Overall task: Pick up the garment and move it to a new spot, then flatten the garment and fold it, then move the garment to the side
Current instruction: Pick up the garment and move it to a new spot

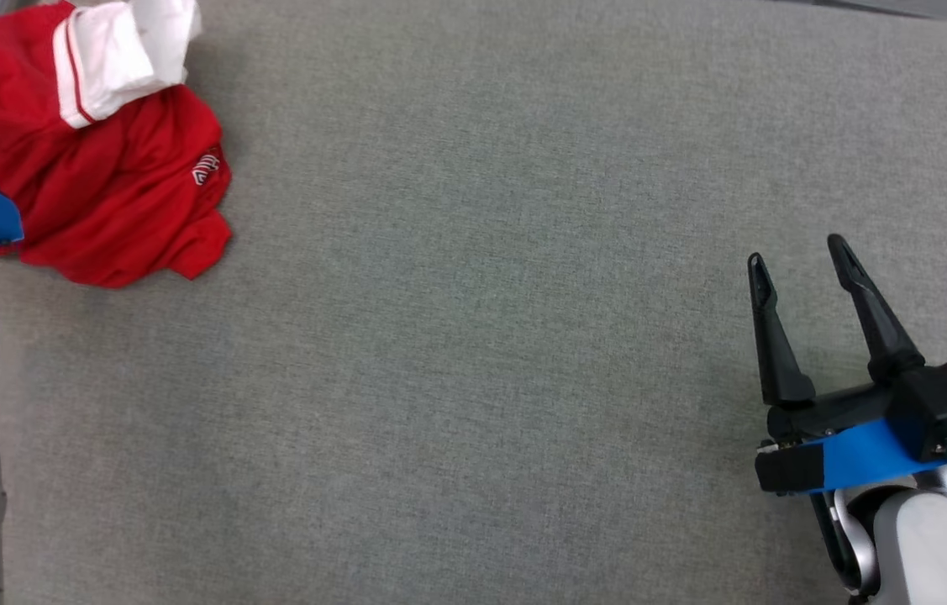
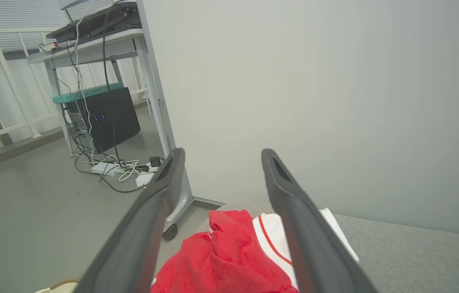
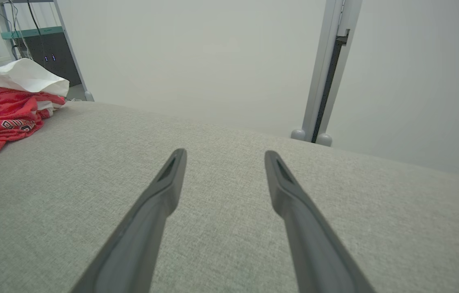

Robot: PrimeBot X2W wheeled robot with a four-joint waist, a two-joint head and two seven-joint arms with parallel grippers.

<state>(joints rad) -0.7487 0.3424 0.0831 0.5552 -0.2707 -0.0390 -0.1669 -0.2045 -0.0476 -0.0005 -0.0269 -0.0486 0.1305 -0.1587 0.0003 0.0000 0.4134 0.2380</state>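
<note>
Starting the pick-up, our left gripper (image 2: 219, 158) and right gripper (image 1: 797, 256) spread empty, we must next pinch the crumpled red-and-white fabric garment (image 1: 103, 193) far left.

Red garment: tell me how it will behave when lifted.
The red garment lies crumpled in soft folds, so it probably droops limply. Thin cloth likely weighs little. On the textured grey surface it may drag rather than slide.

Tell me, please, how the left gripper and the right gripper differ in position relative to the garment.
The left gripper is right at the red and white garment, which lies crumpled beneath its jaws; the right gripper is far across the grey surface from it. The left points past the surface's edge toward a wall; the right points along bare surface. Both have open jaws, holding nothing.
</note>
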